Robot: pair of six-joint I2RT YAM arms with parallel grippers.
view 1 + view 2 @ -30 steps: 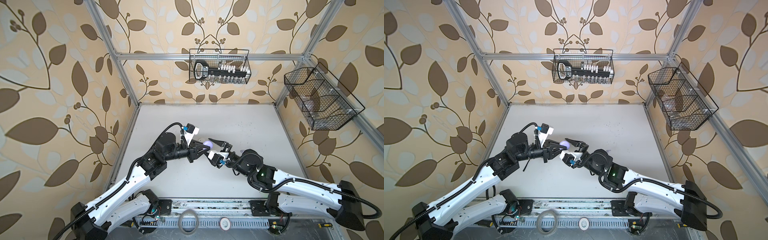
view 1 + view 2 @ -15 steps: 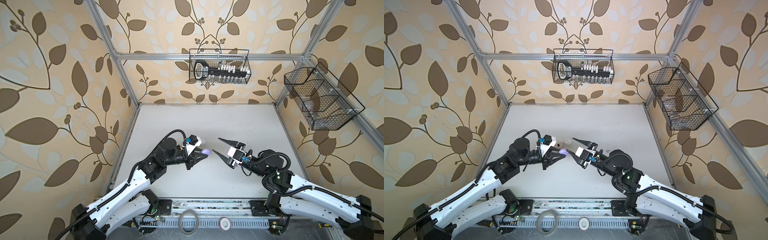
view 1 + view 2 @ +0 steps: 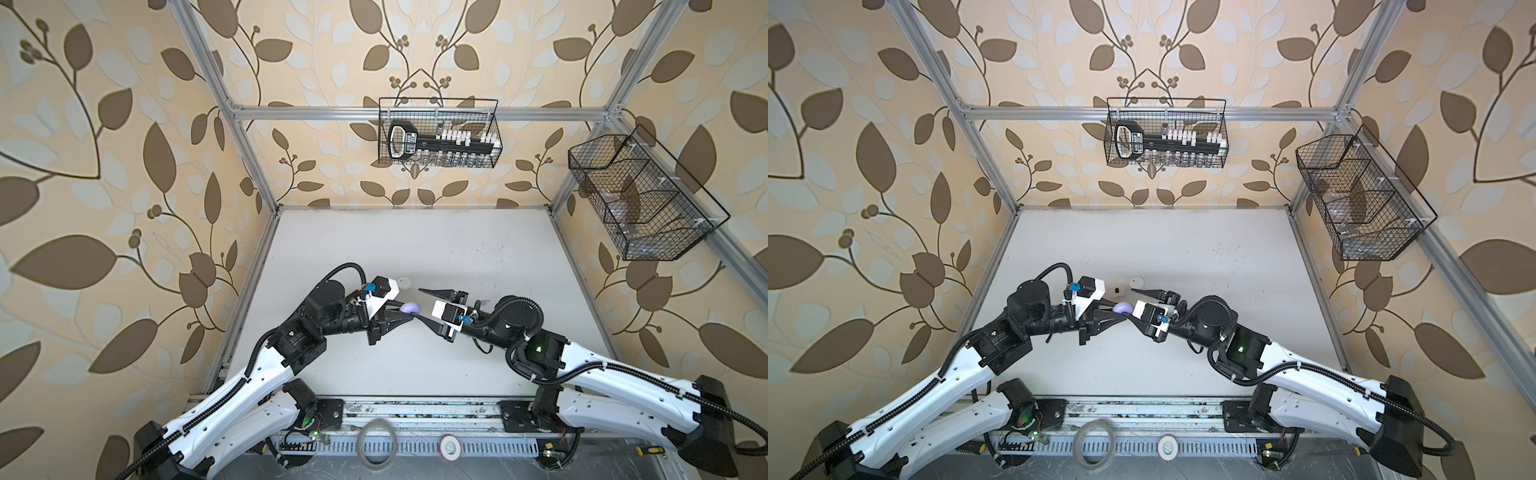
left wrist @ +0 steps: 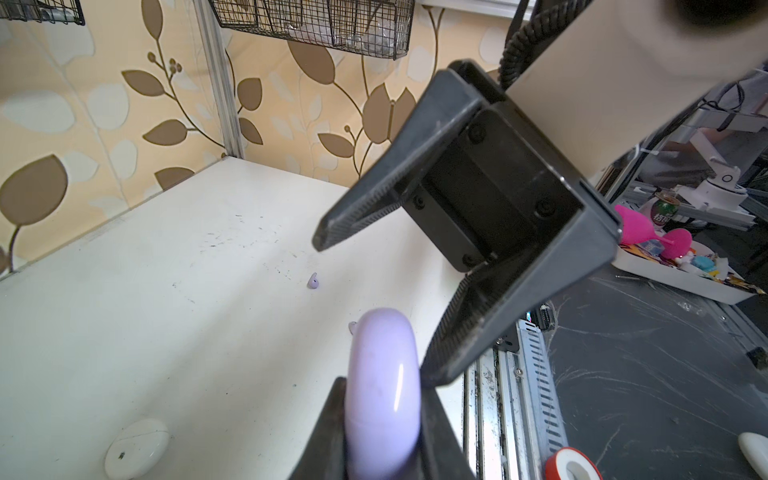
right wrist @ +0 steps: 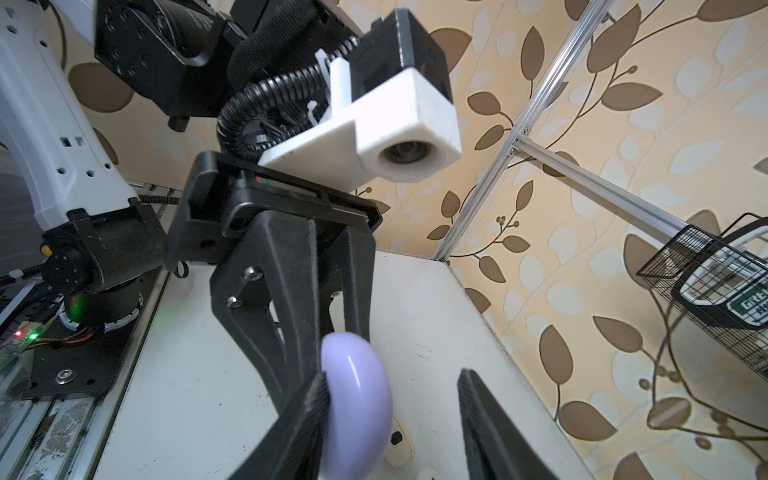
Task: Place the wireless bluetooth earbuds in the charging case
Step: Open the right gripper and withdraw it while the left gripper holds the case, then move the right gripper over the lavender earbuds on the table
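My left gripper (image 3: 409, 318) is shut on a lavender charging case (image 3: 409, 308), held edge-up above the table in both top views (image 3: 1123, 307). In the left wrist view the closed case (image 4: 382, 395) sits clamped between both fingers. My right gripper (image 5: 390, 376) is open around the case (image 5: 357, 407): one finger lies against its side, the other stands well clear. Two lavender earbuds (image 4: 313, 281) (image 4: 352, 327) lie on the table beyond the case.
A white closed case (image 3: 1136, 282) and a cream case (image 3: 1117, 289) lie on the table just behind the grippers. A wire basket (image 3: 438, 137) hangs on the back wall and another (image 3: 640, 199) on the right wall. The metal rail (image 3: 415, 409) runs along the front edge.
The right gripper drew back to the right, then came in again to the lavender case with its jaws narrower. The left gripper kept its hold and shifted slightly.
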